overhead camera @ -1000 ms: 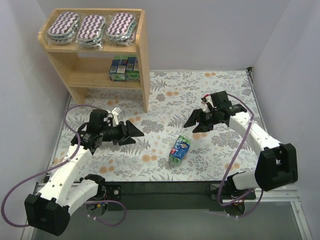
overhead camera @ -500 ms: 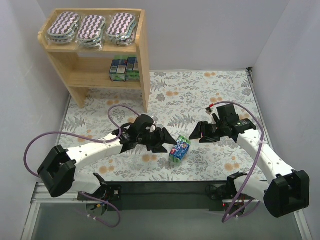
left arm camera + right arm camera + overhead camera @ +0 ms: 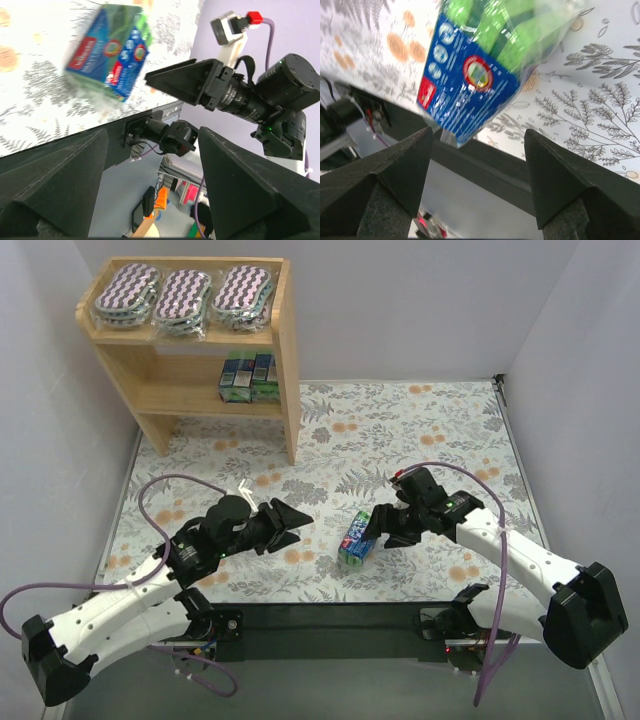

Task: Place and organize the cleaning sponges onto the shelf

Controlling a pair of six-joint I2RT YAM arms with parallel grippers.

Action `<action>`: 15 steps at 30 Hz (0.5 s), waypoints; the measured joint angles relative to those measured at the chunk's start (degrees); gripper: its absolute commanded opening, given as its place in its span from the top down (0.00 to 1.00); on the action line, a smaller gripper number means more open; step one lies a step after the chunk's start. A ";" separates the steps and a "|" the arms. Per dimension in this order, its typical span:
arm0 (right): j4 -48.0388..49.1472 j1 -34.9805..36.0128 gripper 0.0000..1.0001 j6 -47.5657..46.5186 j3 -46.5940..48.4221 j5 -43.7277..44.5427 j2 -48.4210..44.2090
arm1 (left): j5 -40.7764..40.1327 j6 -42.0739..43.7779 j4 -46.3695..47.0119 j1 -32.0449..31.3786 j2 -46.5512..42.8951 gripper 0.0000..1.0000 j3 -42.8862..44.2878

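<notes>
Sponge pack [image 3: 358, 537] btwn both open jaws

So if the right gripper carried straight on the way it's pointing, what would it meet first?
Most likely the blue-and-green sponge pack, lying just ahead of the right gripper, whose jaws stand open; relative height is unclear.

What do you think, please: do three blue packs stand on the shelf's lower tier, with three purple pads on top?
No: the top view shows only two packs on the shelf's lower tier; the third pack lies on the table. Three purple pads are on top.
</notes>
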 measured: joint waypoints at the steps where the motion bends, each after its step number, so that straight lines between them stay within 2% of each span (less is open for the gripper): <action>1: 0.59 0.37 0.32 1.44 -0.04 1.01 0.50 | -0.74 -0.61 -1.36 0.00 -1.81 0.34 -0.92; 5: 3.48 0.96 0.32 6.80 -1.57 4.96 3.23 | -3.13 -2.67 -6.51 0.00 -7.06 0.34 -2.93; 9: 6.01 1.09 0.33 10.75 -4.02 6.80 5.29 | -4.04 -3.37 -8.96 0.00 -8.57 0.34 -2.99; 15: 9.03 1.16 0.35 12.96 -9.09 8.17 -0.39 | -4.39 -3.43 -10.51 0.00 -8.26 0.34 -3.10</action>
